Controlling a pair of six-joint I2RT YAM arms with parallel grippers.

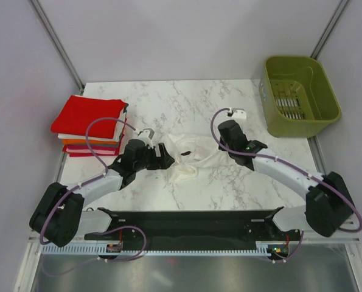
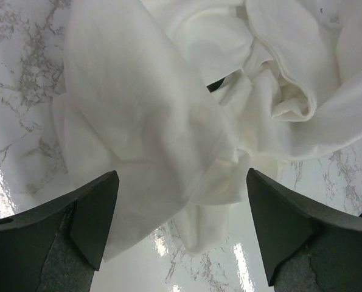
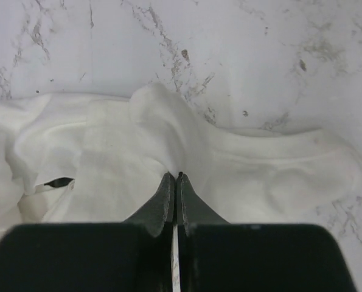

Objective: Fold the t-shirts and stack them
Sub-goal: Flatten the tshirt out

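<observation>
A crumpled white t-shirt [image 1: 190, 155] lies in the middle of the marble table, between my two grippers. My left gripper [image 1: 167, 156] is open at its left edge; in the left wrist view [image 2: 179, 228] the wide-apart fingers straddle a fold of the white t-shirt [image 2: 168, 115] on the table. My right gripper [image 1: 219, 148] is shut on the shirt's right side; in the right wrist view [image 3: 175, 177] the fingers pinch a raised ridge of the white cloth [image 3: 138, 146]. A stack of folded t-shirts [image 1: 89, 125], red on top with white, orange and pink-red below, sits at the far left.
An olive-green plastic basket [image 1: 299, 97] stands at the back right corner. The table's left edge runs just beside the stack. Bare marble [image 1: 187, 100] lies behind the white shirt.
</observation>
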